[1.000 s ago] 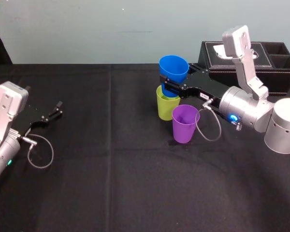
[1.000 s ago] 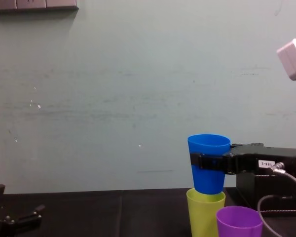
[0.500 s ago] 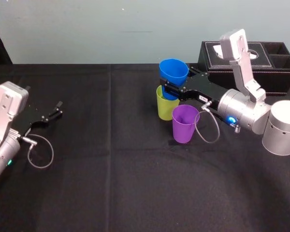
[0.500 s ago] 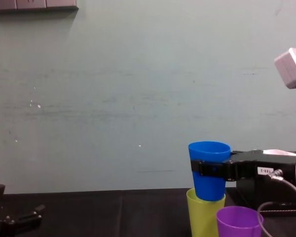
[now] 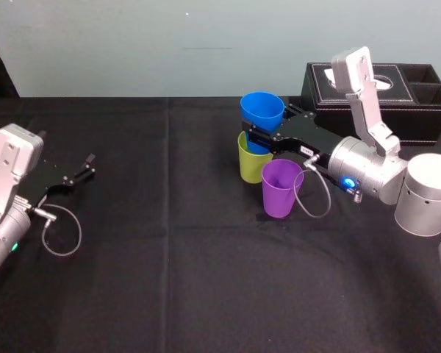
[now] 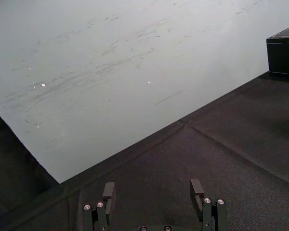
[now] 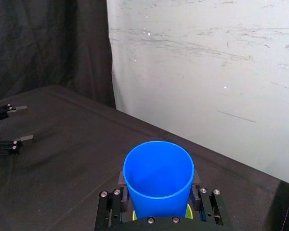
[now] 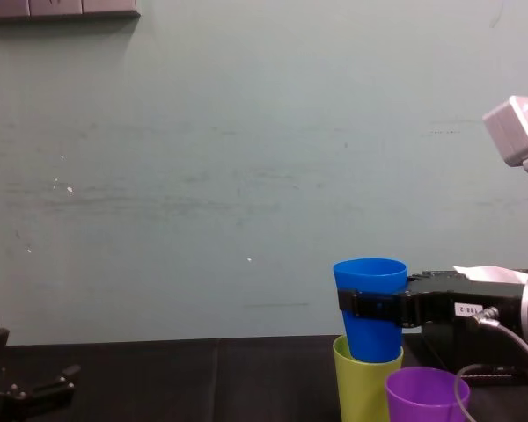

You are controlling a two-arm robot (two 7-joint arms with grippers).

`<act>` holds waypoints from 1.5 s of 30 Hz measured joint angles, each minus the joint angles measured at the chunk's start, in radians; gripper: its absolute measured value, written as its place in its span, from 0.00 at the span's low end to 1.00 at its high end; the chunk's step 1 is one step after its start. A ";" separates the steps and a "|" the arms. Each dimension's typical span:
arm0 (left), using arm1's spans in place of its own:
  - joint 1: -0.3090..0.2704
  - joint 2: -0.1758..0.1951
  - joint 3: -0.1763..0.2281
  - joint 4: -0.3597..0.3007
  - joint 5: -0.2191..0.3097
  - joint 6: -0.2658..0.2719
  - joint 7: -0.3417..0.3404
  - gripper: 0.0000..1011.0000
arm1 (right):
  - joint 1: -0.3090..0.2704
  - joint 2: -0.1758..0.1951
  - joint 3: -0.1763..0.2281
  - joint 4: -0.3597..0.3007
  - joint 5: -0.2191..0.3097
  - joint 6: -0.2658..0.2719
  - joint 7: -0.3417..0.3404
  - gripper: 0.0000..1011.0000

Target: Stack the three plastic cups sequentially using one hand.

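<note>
Progress check, all positions taken from the yellow-green cup.

- Nearest the robot: purple cup stands upright on the desk, just in front of the yellow-green cup and a little to its right. Nothing is in it and nothing holds it. Cannot tell whether the two cups touch.
- Level with the yellow-green cup, well off to its left: left tool lies low over the desk, fingers spread, grasping nothing. Parked, by the look of it.
- Yellow-green cup: upright on the desk, serving as the base of the stack.
- Directly above and partly inside it: blue cup, upright, its bottom below the yellow-green rim and most of its wall above that rim. The chest view confirms this from the side.
- Right tool reaches in from the yellow-green cup's right and is clenched on the blue cup, one finger on each side of its wall.
- Farthest: tissue box, behind and to the right, well apart, not involved.

Judgement: first of two stackings is nearly done; the blue cup is entered but not yet released, and possibly not fully seated. Left to do: let go, fetch the purple cup, and set it into the blue one.
</note>
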 joint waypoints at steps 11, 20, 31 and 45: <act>0.000 0.000 0.000 0.000 0.000 0.000 0.000 1.00 | 0.002 -0.004 0.003 0.005 -0.001 -0.008 0.002 0.72; 0.000 0.000 0.000 0.000 0.000 0.000 0.000 1.00 | 0.008 -0.011 0.005 0.015 0.000 -0.016 0.007 0.72; 0.000 0.000 0.000 0.000 0.000 0.000 0.000 1.00 | 0.014 -0.020 0.004 0.035 0.000 -0.022 0.007 0.72; 0.000 0.000 0.000 0.000 0.000 0.000 0.000 1.00 | 0.027 -0.029 -0.004 0.071 -0.003 -0.031 0.018 0.72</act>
